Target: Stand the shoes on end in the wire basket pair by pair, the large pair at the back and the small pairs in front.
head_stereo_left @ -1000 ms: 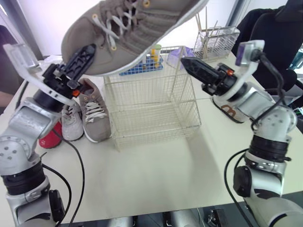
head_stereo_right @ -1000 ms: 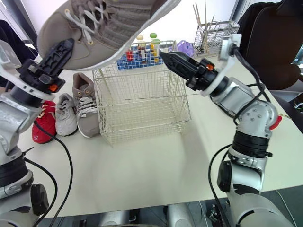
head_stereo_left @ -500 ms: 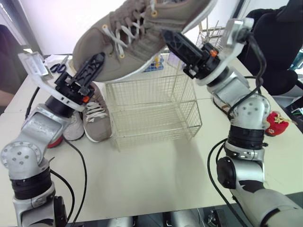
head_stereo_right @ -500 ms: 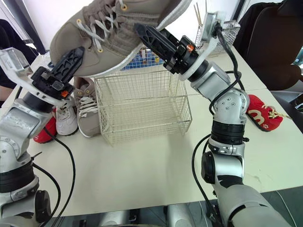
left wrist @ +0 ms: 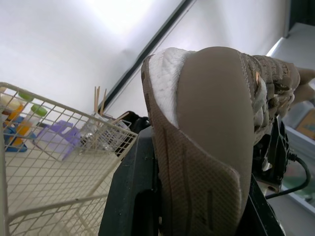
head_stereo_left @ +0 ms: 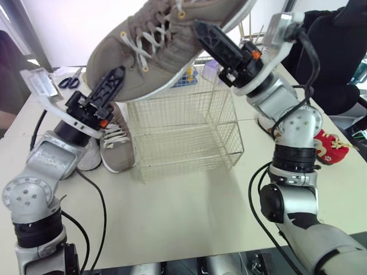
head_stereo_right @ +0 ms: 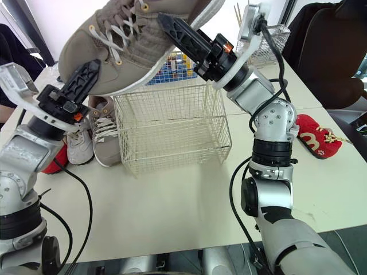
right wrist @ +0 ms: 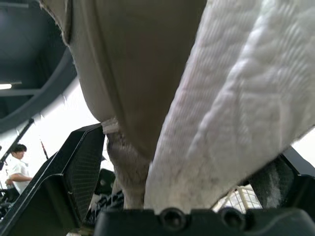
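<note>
The shoe (head_stereo_left: 155,51), the large taupe one, hangs in the air over the basket (head_stereo_left: 183,137), gripped only at the toe. The left pincer (head_stereo_left: 113,83) is clamped on the toe. In the left wrist view its fingers (left wrist: 130,196) press either side of the forefoot, with the toe end facing the camera. The right pincer (head_stereo_left: 209,39) is open around the shoe further back, over the laces and under the white midsole. From the right wrist view the shoe seems to sit between its open fingers.

The shoe's long axis runs side to side across the robot. The toe is lower at the robot's left, and the heel is higher at its right, running out of the head views. The shoe is therefore closer to lying flat than to standing on end.

The basket stands on the surface (head_stereo_left: 189,206) directly beneath, and no shoe can be seen in it. The next move likely means closing the right pincer on the shoe and letting go with the left, then lowering the shoe toward the basket's back wall. Since only the left arm holds an end so far, raising or dropping that end would swing it.

Its mate (head_stereo_left: 116,143) waits on the surface just left of the basket. A white shoe (head_stereo_right: 80,146) and a red shoe (head_stereo_right: 50,161) lie beside the mate.
</note>
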Robot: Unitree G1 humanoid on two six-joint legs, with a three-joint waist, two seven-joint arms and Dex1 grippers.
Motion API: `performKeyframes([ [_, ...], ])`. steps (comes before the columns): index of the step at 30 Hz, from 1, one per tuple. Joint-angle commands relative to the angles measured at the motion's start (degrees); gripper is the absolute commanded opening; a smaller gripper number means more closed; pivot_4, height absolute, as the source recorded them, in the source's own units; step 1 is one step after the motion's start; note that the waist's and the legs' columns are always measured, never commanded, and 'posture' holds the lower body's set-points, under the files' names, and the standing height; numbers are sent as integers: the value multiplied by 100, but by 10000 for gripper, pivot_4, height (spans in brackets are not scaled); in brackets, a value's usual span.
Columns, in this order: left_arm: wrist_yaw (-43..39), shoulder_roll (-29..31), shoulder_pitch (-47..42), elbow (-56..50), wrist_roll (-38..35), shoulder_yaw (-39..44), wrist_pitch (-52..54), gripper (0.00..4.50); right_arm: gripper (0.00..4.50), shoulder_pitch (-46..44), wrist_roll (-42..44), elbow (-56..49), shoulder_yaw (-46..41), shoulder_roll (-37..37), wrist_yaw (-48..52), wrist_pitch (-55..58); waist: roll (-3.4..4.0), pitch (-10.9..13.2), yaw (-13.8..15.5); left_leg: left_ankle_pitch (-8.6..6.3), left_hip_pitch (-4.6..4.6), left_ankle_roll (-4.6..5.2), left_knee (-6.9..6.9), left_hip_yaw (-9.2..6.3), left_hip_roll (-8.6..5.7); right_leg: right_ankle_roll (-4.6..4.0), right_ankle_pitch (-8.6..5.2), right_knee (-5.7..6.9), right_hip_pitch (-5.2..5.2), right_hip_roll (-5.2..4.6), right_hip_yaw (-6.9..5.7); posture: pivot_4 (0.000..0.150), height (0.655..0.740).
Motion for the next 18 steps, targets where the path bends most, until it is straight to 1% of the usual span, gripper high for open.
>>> performKeyframes([
  [1,-48,143,21,-244,43,-89,25,4982,32993,-321,231,-97,-238,45,-13,-216,0,0,1,0,0,0,0,0,0,0,0,0,0,0,0,1500,7400],
  [3,-58,168,28,-243,46,-110,3,4982,23990,-351,242,-68,-252,51,-11,-241,0,0,1,0,0,0,0,0,0,0,0,-1,0,0,0,1500,7400],
  [5,-67,196,18,-254,65,-137,-13,4982,19574,-356,253,-71,-255,57,-15,-242,0,0,2,0,0,0,-1,0,0,0,0,-1,0,0,0,1500,7400],
  [6,-64,204,13,-260,67,-148,-22,4982,19011,-352,250,-82,-251,57,-16,-239,0,0,1,0,0,0,-1,0,0,0,0,-1,0,0,0,1500,7400],
  [12,-136,325,26,-302,267,-201,-50,4982,18885,-354,178,-132,-189,31,-6,-224,0,0,-3,0,0,0,-2,0,0,0,0,-2,0,0,0,1500,7400],
  [14,-184,359,55,-322,268,-209,-49,15502,18885,-365,168,-137,-182,21,-11,-217,0,0,-5,0,0,0,-3,0,0,0,0,-3,-1,0,0,1500,7400],
  [15,-186,388,70,-316,239,-202,-34,19004,18885,-373,153,-137,-176,8,-1,-221,1,0,-3,0,0,0,-4,0,0,-1,0,-3,-1,0,0,1500,7400],
  [17,-211,485,101,-288,188,-170,14,30593,18885,-402,122,-122,-167,-25,11,-229,1,1,-6,0,0,0,-5,0,0,-1,0,-5,0,0,1,1500,7400],
  [18,-253,547,125,-276,171,-142,55,35224,18885,-418,92,-111,-157,-47,29,-240,1,1,-8,0,0,0,-5,0,0,-1,0,-5,-1,0,0,1500,7400],
])
